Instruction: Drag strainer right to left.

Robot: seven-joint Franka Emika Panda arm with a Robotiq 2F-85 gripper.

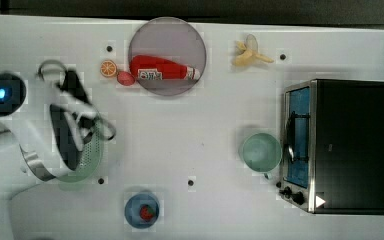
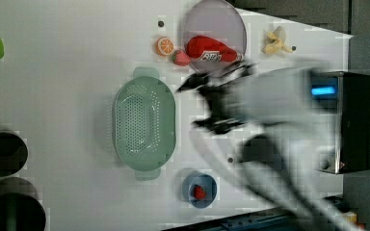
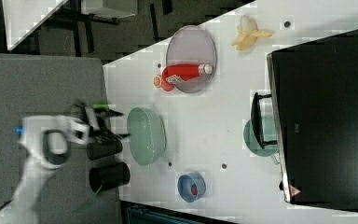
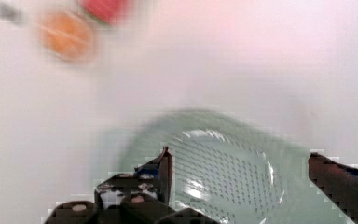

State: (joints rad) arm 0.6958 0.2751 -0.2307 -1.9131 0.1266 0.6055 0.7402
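- The strainer (image 2: 144, 122), a pale green oval basket pierced with small holes, sits empty on the white table (image 2: 67, 86), towards the top view's left, near a blue bowl (image 2: 200, 190).
- It looks light, stiff plastic that should slide easily; the raised rim or an end tab seems the place to hook or pinch it.
- The hand (image 4: 240, 163) hangs above the strainer, fingers spread wide, holding nothing.
- The blue bowl holds a strawberry (image 2: 199, 192); the grey plate (image 1: 167, 35) carries a red ketchup bottle (image 1: 162, 70); the green cup (image 1: 261, 152) by the toaster oven (image 1: 345, 145) is empty.
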